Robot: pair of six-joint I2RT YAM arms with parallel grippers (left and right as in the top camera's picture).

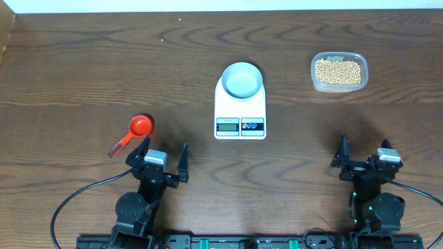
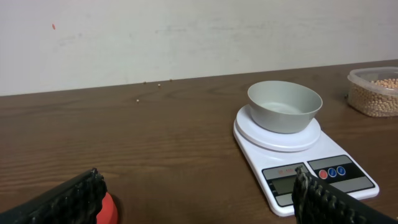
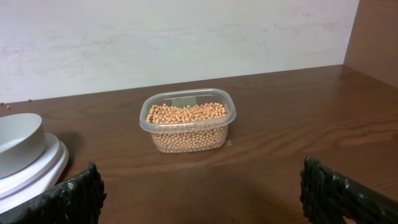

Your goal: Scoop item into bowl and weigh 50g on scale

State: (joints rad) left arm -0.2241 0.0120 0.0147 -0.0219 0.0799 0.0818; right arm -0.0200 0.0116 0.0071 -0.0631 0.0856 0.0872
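Your left gripper has its fingers spread wide with nothing between them, and your right gripper likewise. A red plastic measuring scoop lies just beside the left fingers on the dark wooden table. The small round pale blue bowl sits on the flat white rectangular scale at centre. The small round tan beans fill the clear plastic tub, well apart to the right.

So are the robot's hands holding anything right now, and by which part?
Nothing. The left hand and the right hand are open and empty; the red scoop lies loose.
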